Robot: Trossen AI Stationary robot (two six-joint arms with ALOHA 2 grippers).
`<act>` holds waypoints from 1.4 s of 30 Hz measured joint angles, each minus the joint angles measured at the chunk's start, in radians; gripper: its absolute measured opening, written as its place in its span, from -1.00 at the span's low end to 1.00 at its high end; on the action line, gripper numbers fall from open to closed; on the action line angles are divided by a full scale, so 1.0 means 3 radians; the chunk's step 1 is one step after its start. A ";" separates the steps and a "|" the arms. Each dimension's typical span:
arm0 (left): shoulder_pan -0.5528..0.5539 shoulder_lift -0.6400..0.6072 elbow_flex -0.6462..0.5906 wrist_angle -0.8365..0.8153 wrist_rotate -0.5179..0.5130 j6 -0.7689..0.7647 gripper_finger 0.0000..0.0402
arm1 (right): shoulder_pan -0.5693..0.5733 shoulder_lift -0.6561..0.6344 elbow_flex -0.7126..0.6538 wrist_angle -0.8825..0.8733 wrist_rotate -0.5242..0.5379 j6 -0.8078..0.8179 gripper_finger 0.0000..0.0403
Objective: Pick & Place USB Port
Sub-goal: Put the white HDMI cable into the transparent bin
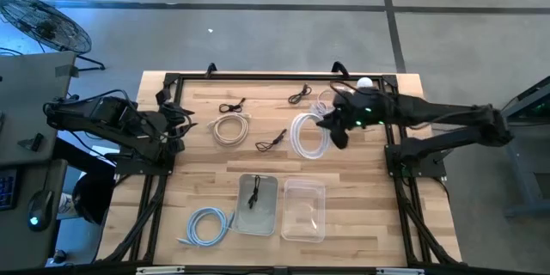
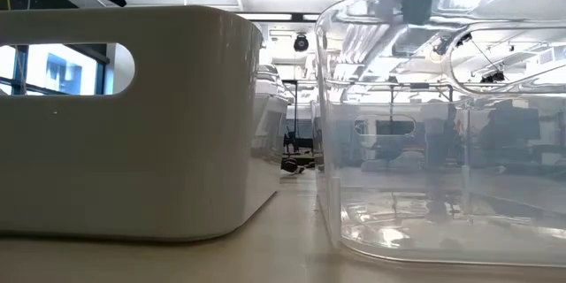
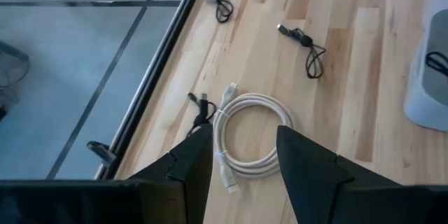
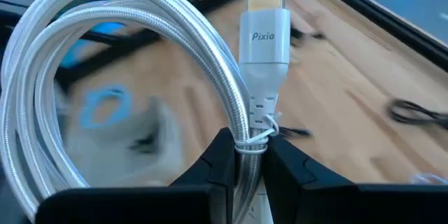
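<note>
My right gripper (image 1: 332,127) is over the table's far middle, shut on a coil of white braided cable (image 1: 308,135). In the right wrist view the coil (image 4: 105,56) loops off to one side. Its white plug (image 4: 264,38) with a gold tip stands up past the fingers. My left gripper (image 3: 241,161) hovers open at the table's left side (image 1: 176,126), above a beige cable coil (image 3: 245,136) that lies flat on the wood. Small black tied cables (image 1: 232,106) (image 1: 299,96) (image 1: 271,142) lie around it. My right gripper pinches the white cable's bundled strands just below the plug (image 4: 250,131), at the twist tie, between its two fingers. The fingers come slanting down from the table's right. The plug points away past the fingertips and the coil hangs off to one side, lifted off the wood.
At the near middle stand a grey bin (image 1: 243,191) with a black cable inside and a clear bin (image 1: 303,191) beside it on the right. A blue cable coil (image 1: 209,225) lies near the front left. Black frame rails (image 1: 163,180) run along the table's edges.
</note>
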 joint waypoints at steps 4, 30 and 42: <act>0.0000 0.0001 0.0000 0.0001 -0.0048 -0.0090 -0.23 | 0.0421 -0.0123 0.0000 -0.0011 0.0019 0.0154 -0.80; -0.0001 0.0722 0.0002 0.0341 0.0046 -0.0477 -0.23 | 0.1540 0.0770 -0.0001 0.0295 -0.0280 0.0425 -0.80; -0.0002 0.0745 0.0001 0.0345 0.0342 -0.0638 -0.23 | 0.1505 0.1363 -0.0001 0.0279 -0.0489 0.0297 -0.80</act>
